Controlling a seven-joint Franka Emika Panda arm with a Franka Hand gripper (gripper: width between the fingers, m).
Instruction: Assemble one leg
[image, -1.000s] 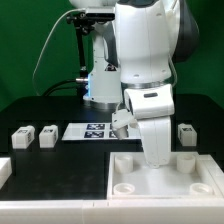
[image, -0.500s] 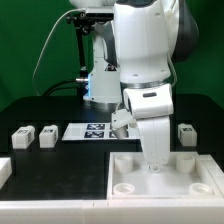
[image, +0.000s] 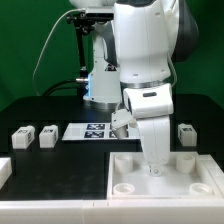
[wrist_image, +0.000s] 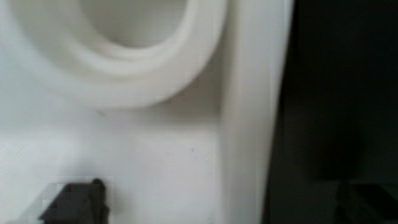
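Gripper (image: 154, 166) low over the tray (image: 125, 163), beside a round recess (wrist_image: 125, 50); the wrist view shows only one dark fingertip (wrist_image: 71, 203), but the fingers are apart, not holding anything. On the table: first leg (image: 22, 136) and second leg (image: 47, 135) at the exterior view's left of the marker board (image: 95, 130), third leg (image: 186, 133) at its right. Judged light, rigid, smooth plastic, may twist; grip squarely across two flat opposite sides
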